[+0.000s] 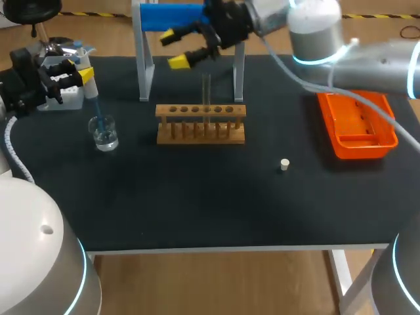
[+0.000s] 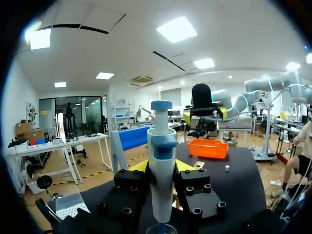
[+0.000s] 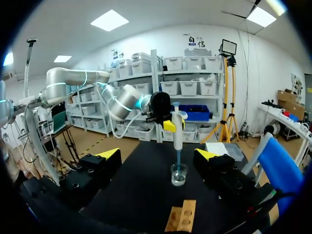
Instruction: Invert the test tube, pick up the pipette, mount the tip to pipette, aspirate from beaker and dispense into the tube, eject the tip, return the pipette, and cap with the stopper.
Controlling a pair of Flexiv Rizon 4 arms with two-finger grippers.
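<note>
**Head view: pipette tip down in the beaker, right pincer standing wide**

Head view puts the left gripper (image 1: 65,77) at the left rear of the black table (image 1: 197,197). It is closed on a white-and-blue pipette (image 1: 89,82), which hangs nearly upright. The pipette's blue tip (image 1: 97,108) reaches down into a clear glass beaker (image 1: 105,134) that holds some clear liquid. The left wrist view confirms the grip. A black finger with a yellow end presses each side of the pipette's white barrel, and the beaker's rim shows just under it.

A wooden test-tube rack (image 1: 201,123) stands near the table's middle, to the right of the beaker and apart from it. One glass test tube (image 1: 207,95) stands upright in a hole near the rack's middle. Its mouth is too faint to make out.

The right arm comes in from the right and reaches past the middle. The right gripper (image 1: 187,49) hangs above and behind the rack, in front of a blue-and-grey stand (image 1: 187,16). Its jaws are spread wide with nothing between them. In the right wrist view the beaker and pipette stand well ahead of those fingers, with the rack's end closer in.

A small white stopper (image 1: 284,164) lies alone on the table, right of the rack and nearer the front. An orange plastic tray (image 1: 357,141) sits at the right side, behind the stopper.
</note>
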